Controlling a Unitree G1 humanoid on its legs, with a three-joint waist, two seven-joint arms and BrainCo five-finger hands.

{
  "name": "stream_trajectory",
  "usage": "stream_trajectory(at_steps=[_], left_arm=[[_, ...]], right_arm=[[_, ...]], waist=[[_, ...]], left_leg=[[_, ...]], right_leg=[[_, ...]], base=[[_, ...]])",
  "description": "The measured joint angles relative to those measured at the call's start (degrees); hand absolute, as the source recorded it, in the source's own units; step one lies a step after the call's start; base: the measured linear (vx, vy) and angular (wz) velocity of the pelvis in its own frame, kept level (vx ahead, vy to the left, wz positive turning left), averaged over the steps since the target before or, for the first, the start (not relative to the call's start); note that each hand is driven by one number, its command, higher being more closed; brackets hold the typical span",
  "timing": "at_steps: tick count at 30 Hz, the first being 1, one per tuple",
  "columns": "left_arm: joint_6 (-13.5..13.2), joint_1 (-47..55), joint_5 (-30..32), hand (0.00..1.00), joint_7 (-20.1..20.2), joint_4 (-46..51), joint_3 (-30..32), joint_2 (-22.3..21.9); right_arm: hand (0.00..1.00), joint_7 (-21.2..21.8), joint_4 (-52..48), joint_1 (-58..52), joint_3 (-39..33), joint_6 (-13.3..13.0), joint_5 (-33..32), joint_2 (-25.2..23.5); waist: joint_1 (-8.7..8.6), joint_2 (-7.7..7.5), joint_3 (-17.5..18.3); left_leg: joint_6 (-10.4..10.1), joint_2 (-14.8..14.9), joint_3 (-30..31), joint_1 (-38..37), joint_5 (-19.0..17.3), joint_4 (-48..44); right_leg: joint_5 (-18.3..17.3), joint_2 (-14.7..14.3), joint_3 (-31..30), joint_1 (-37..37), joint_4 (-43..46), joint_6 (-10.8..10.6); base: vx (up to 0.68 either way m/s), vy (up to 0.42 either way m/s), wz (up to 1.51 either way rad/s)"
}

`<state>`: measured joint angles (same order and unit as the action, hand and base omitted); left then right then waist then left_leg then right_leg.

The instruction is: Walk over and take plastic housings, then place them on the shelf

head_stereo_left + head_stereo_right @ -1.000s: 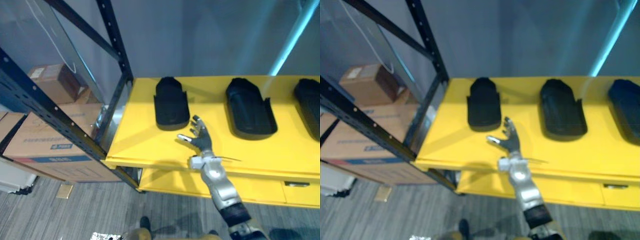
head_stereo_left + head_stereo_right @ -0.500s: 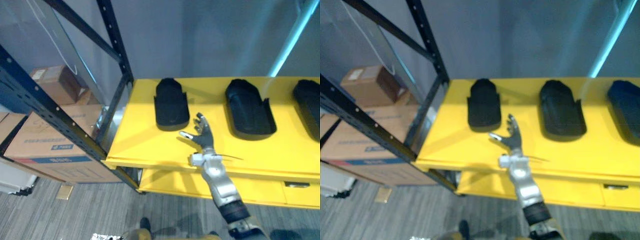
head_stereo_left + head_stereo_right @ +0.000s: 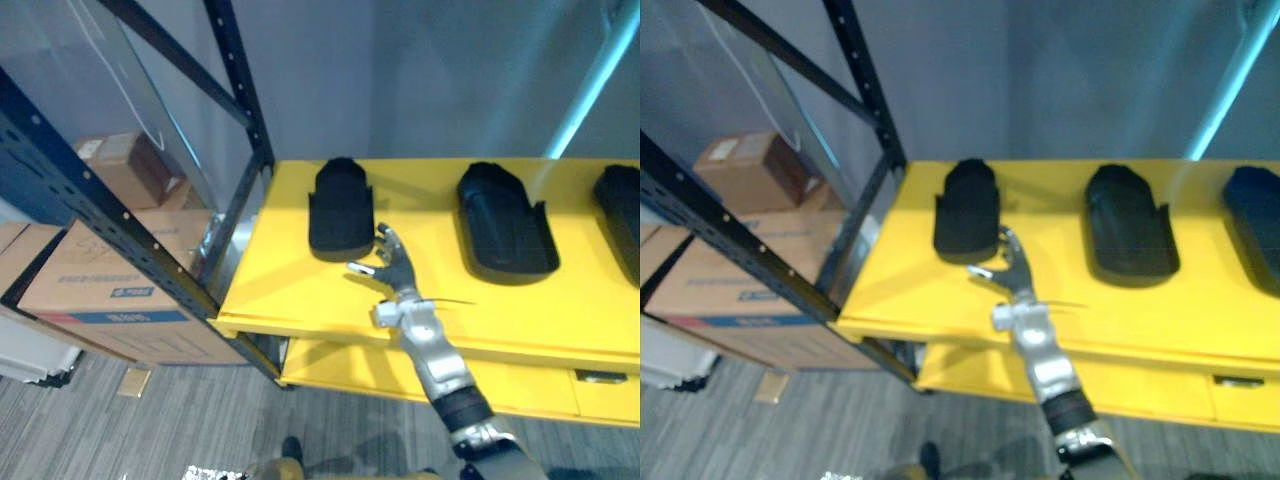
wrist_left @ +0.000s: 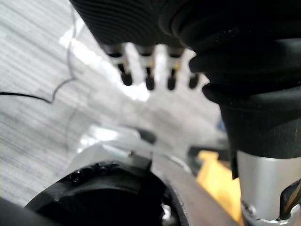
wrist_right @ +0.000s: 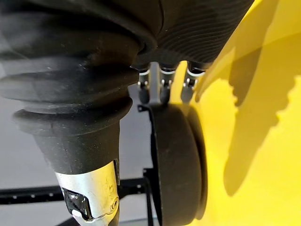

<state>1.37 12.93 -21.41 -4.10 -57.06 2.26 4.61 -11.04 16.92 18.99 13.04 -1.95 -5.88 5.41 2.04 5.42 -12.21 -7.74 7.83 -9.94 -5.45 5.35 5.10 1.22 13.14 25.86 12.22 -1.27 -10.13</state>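
Three black plastic housings lie on a yellow table: a left one, a middle one and one at the right edge. My right hand is open just above the table top, its fingertips right beside the near right corner of the left housing. I cannot tell whether they touch it. In the right wrist view the straight fingers point at that housing. My left hand hangs open over the grey floor, holding nothing.
A dark blue metal shelf rack stands at the left, its upright next to the table's left end. Cardboard boxes sit low beyond the rack. The table front has a drawer handle. A grey wall runs behind.
My right hand has edged slightly to the left, nearer the left housing. The whole view has shifted a little; the housings lie as before.
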Motion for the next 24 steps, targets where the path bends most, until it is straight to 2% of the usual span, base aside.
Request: stream_trajectory(at_steps=[13, 16, 21, 24], left_arm=[[0.0, 0.0, 0.1, 0.0, 0.0, 0.0, 0.5, 0.1], [0.0, 0.0, 0.2, 0.0, 0.0, 0.0, 0.5, 0.1], [0.0, 0.0, 0.5, 0.0, -0.1, 0.0, 0.9, 0.0], [0.0, 0.0, 0.6, 0.0, -0.1, 0.0, 1.2, 0.0]], right_arm=[[0.0, -0.5, 1.7, 0.5, 0.7, 0.0, 0.6, -0.9], [0.0, -2.2, 1.7, 0.5, 0.7, -0.1, 2.5, -1.0], [0.0, -6.6, -0.8, 0.5, 1.0, -2.3, 8.5, -1.3], [0.0, -6.6, -4.4, 0.5, 1.3, -4.6, 11.6, -1.2]], waist=[[0.26, -0.53, 0.3], [0.26, -0.53, 0.3], [0.24, -0.53, 0.3], [0.25, -0.54, 0.3]], left_leg=[[-0.1, 0.0, 0.2, 0.3, 0.1, 0.0], [-0.1, 0.1, 0.1, 0.3, 0.1, 0.0], [-0.1, 0.2, -0.2, 0.3, 0.1, 0.0], [-0.1, 0.3, -0.4, 0.2, 0.1, 0.0]], right_leg=[[0.0, 0.0, 0.3, -0.1, 0.3, 0.1], [0.0, 0.0, 0.2, -0.1, 0.3, 0.1], [0.0, 0.0, -0.4, -0.3, 0.3, 0.1], [0.0, -0.1, -0.6, -0.3, 0.4, 0.1]], base=[[0.0, -0.001, 0.01], [0.0, 0.0, 0.0], [0.0, 0.0, -0.02], [0.0, 0.0, -0.01]])
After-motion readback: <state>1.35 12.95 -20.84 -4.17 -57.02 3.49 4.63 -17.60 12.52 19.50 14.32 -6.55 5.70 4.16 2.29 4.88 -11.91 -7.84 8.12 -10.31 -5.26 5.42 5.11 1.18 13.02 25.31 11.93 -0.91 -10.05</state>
